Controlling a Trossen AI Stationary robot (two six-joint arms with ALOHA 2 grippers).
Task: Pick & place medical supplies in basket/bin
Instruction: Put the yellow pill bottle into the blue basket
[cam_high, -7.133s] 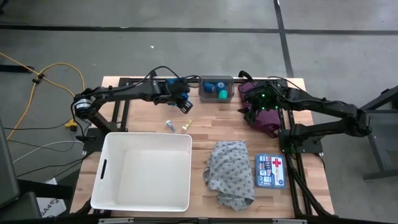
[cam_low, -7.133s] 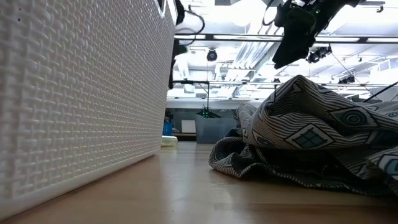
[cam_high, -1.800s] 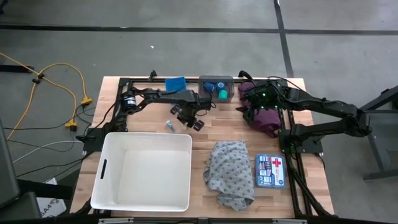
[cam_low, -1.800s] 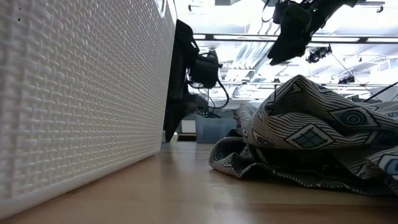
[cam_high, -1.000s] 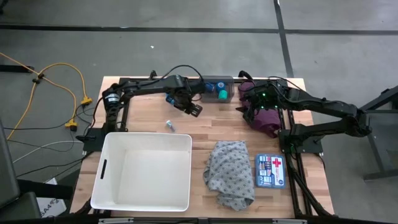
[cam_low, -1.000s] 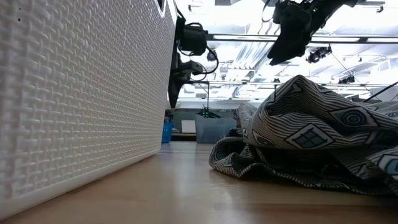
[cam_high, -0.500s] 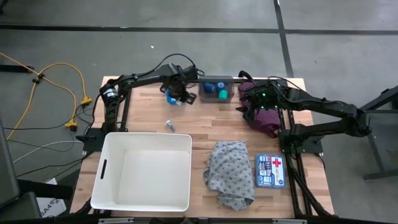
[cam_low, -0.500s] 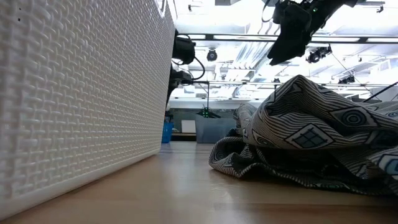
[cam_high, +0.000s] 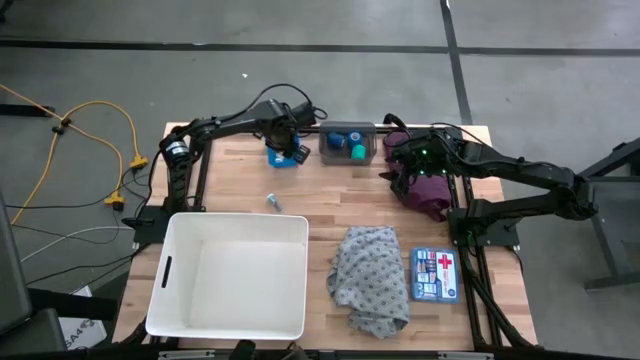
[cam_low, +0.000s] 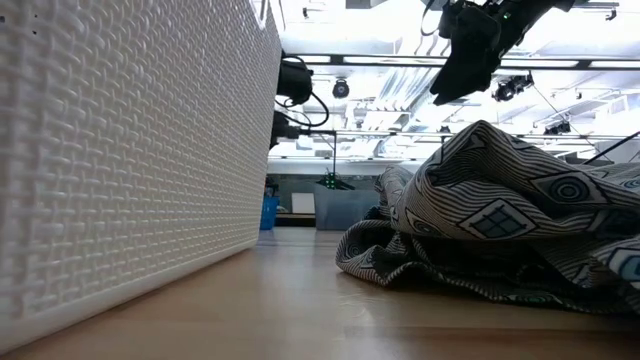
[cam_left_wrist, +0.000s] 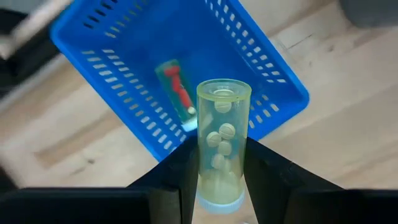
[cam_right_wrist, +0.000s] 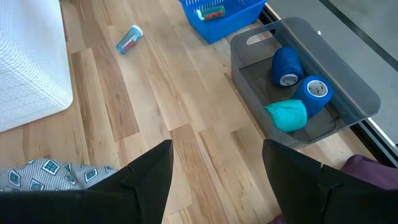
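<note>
I see my left gripper (cam_left_wrist: 221, 186) pinching a yellow vial (cam_left_wrist: 222, 146) over the blue bin (cam_left_wrist: 124, 56) — right gripper (cam_right_wrist: 217, 180) spread, beside the maroon cloth (cam_high: 432, 192).

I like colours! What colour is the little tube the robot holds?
Yellow vial, see-through with pills; the left wrist view shows it best.

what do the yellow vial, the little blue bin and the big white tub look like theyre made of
Yellow vial: clear, yellow-tinted plastic, probably; the tablets inside show through its wall.
Blue bin: glossy moulded plastic, with rows of slots in its walls.
White tub: likely matte plastic; the low view shows a pressed basket-weave pattern on its outer wall.
</note>
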